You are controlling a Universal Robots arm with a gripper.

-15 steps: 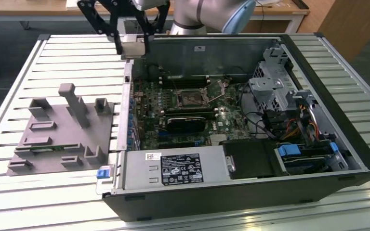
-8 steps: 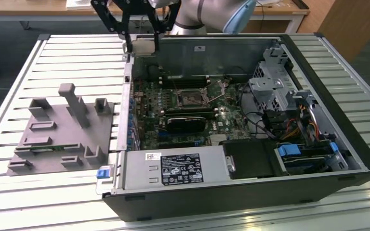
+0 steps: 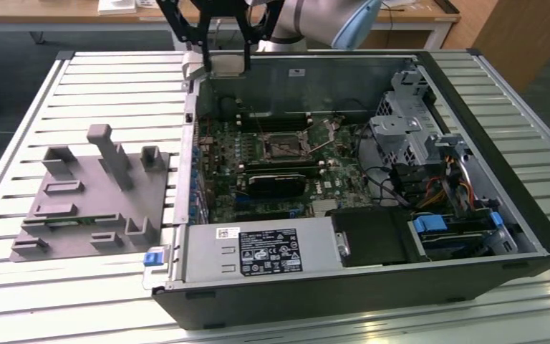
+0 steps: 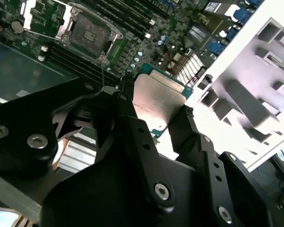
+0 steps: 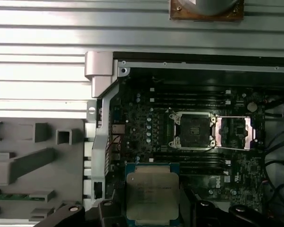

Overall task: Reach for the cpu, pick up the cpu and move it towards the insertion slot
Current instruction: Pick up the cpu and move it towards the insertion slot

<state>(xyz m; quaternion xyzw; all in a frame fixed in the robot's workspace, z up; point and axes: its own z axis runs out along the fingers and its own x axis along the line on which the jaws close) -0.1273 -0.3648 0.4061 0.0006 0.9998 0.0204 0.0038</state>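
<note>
Cpu [image 4: 157, 101] is clamped by its opposite edges between the black fingers [image 4: 137, 142] of the gripper [image 3: 220, 43], held in the air above the open computer case's [image 3: 504, 115] rim beside the grey fixture tray [image 3: 84, 208]. Carriage should stay level and grip constant, in my judgement, since the insertion slot [image 5: 194, 128] on the motherboard [image 3: 285, 172] lies open, frame lifted, well apart from the chip.

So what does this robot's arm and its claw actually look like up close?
The arm is a rounded silver-grey tube with a pale blue cap at one joint. Its gripper is matt black metal: flat, angular linkage plates joined by silver round-headed screws and bolts, with rows of small holes along the two fingers. In the exterior view it shows as an open black frame.
</note>
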